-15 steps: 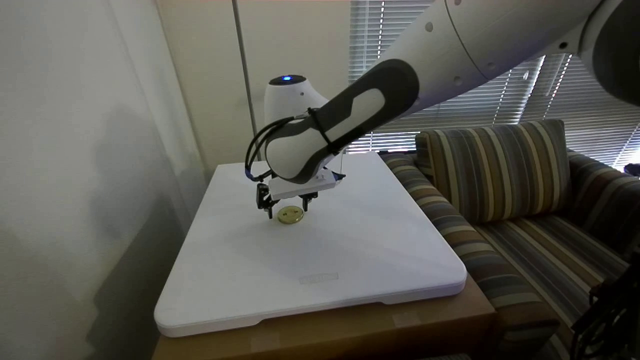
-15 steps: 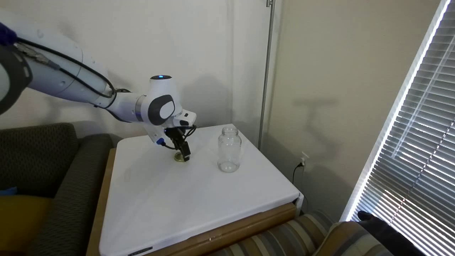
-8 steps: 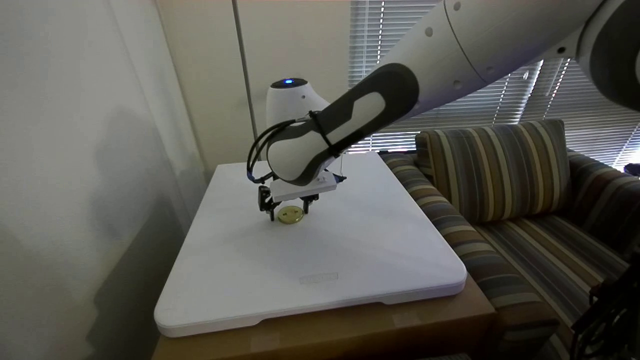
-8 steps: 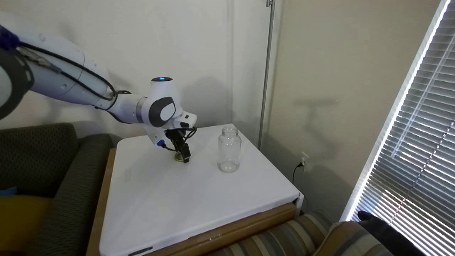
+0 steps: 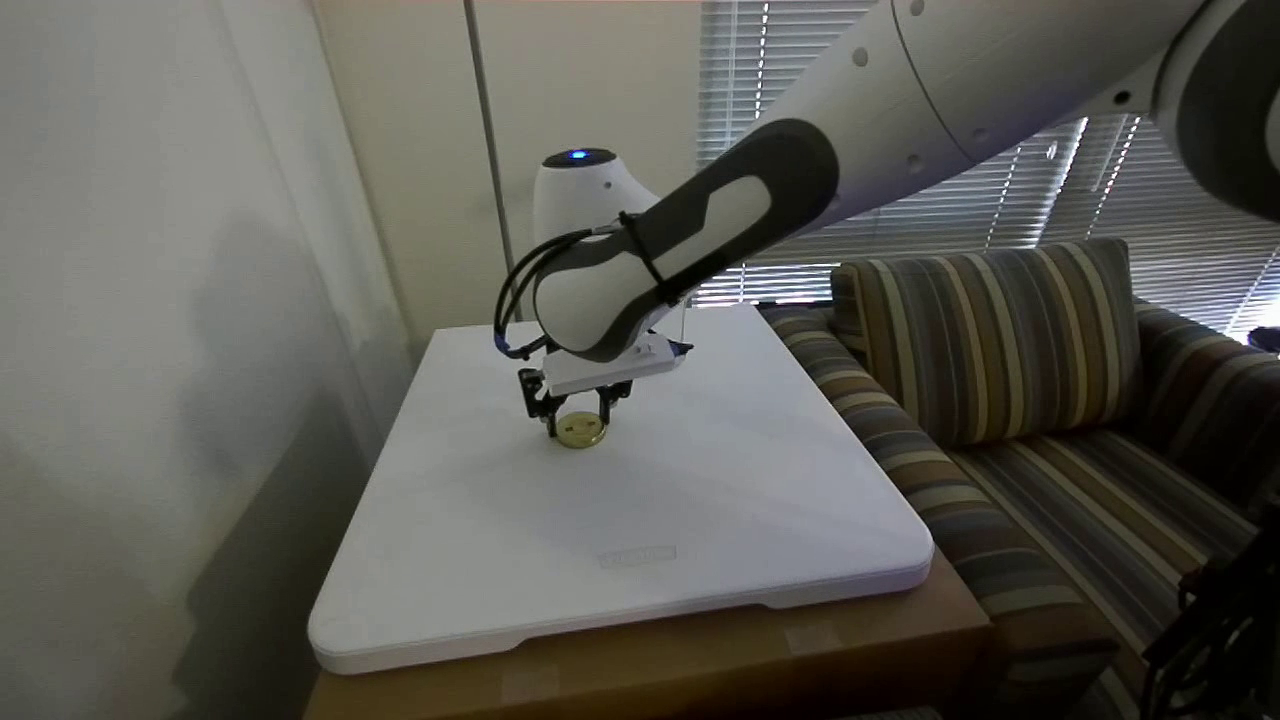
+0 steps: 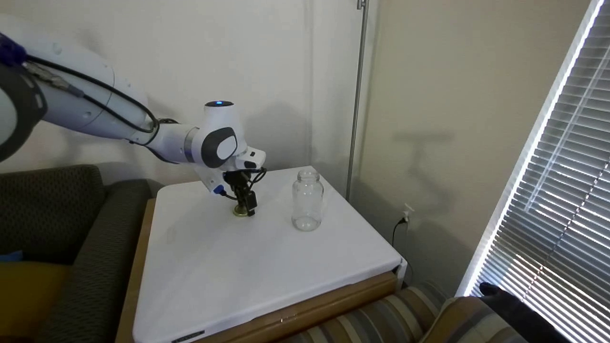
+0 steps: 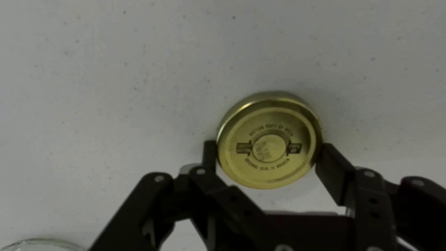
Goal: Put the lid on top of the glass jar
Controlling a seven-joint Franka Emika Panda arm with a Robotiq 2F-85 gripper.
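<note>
White tabletop [image 7: 104, 87], gold lid [image 7: 269, 148] between both fingertips [image 7: 209, 153], claw [image 7: 268, 157] gripping its rim

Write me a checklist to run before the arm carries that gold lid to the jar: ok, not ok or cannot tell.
1. Lid between the fingers: ok, one at each side in the wrist view.
2. Grip firm: cannot tell; the fingers appear to touch the lid, but pressure does not show.
3. Lid raised off the board: not ok, it appears to rest there.
4. Lid right way up: ok, printing shows on its top in the wrist view.
5. Jar upright: ok, standing on the board in an exterior view.
6. Jar uncovered: ok, no lid on it.
</note>
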